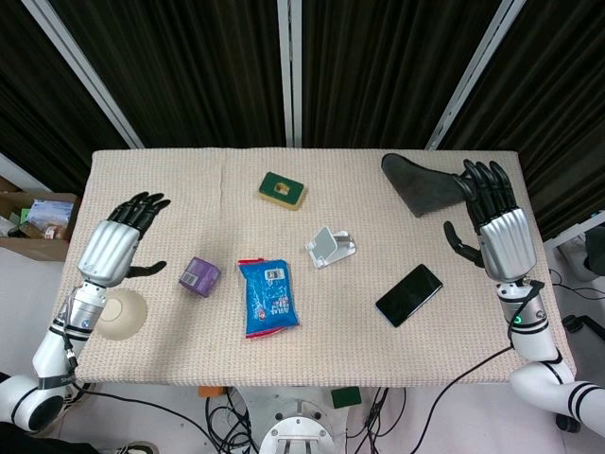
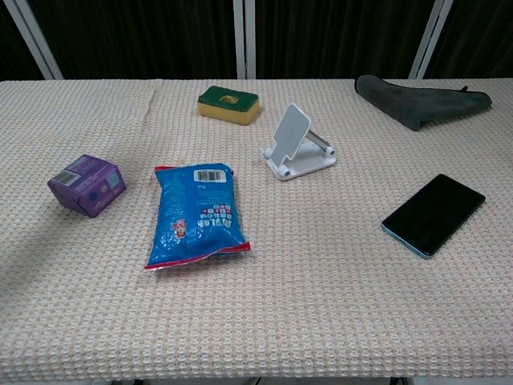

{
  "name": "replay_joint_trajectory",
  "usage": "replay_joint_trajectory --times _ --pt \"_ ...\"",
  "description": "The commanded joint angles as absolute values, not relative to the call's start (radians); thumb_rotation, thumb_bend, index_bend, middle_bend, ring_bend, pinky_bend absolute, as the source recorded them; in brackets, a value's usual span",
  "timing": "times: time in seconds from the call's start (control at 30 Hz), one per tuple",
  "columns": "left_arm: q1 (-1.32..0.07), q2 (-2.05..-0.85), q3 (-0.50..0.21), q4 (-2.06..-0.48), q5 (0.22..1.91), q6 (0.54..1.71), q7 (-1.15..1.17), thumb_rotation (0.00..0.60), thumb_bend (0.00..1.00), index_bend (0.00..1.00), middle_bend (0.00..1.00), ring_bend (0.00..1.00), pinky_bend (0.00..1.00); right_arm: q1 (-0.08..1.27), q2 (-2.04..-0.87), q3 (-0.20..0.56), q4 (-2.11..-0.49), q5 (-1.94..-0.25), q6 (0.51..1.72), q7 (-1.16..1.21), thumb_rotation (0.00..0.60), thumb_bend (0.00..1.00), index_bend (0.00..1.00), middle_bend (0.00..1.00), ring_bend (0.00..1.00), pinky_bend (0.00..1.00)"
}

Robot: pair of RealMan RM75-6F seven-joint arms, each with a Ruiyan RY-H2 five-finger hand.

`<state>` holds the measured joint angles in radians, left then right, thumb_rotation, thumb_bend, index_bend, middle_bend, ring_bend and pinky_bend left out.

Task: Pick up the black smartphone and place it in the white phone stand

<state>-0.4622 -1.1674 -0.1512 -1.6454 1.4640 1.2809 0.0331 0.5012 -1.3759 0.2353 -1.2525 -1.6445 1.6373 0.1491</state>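
The black smartphone [image 1: 408, 295] [image 2: 434, 213] lies flat, screen up, on the right part of the table. The white phone stand [image 1: 330, 247] [image 2: 296, 143] stands empty near the middle, up and to the left of the phone. My right hand [image 1: 493, 219] hovers over the right table edge, fingers spread, holding nothing, a short way right of and beyond the phone. My left hand [image 1: 121, 236] is at the left edge, fingers apart and empty. Neither hand shows in the chest view.
A blue snack bag [image 1: 267, 296] [image 2: 195, 213] and a purple box [image 1: 199, 276] [image 2: 86, 185] lie left of centre. A green-and-yellow sponge [image 1: 282, 190] [image 2: 229, 104] sits at the back. A dark grey cloth [image 1: 425, 183] [image 2: 421, 103] lies at the back right. A beige bowl [image 1: 124, 314] sits under my left wrist.
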Motion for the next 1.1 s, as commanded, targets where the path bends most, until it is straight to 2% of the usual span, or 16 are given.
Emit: replay_joint_trajectory --times 0.03,0.47,0.8,1.1 --pt "-0.462 -1.167 -0.151 -1.645 1.465 1.281 0.031 0.6 0.07 0.11 0.11 0.08 0.2 0.5 -1.376 0.235 -1.255 -1.643 1.638 0.149 0.6 0.43 0.0 0.0 0.0 0.0" --pt "-0.466 -1.166 -0.155 -1.652 1.47 1.287 0.035 0.6 0.07 0.11 0.11 0.08 0.2 0.48 -1.344 0.209 -1.287 -1.65 1.625 0.135 0.6 0.42 0.0 0.0 0.0 0.0" --pt "-0.468 -1.164 -0.154 -1.653 1.455 1.272 0.044 0.6 0.07 0.11 0.1 0.08 0.2 0.486 -1.063 0.043 -1.521 -1.597 1.222 -0.066 0.6 0.38 0.0 0.0 0.0 0.0" --pt "-0.473 -1.168 -0.149 -1.652 1.461 1.265 0.043 0.6 0.07 0.12 0.11 0.08 0.2 0.556 -0.968 -0.048 -1.579 -1.594 0.937 -0.194 0.6 0.36 0.0 0.0 0.0 0.0"
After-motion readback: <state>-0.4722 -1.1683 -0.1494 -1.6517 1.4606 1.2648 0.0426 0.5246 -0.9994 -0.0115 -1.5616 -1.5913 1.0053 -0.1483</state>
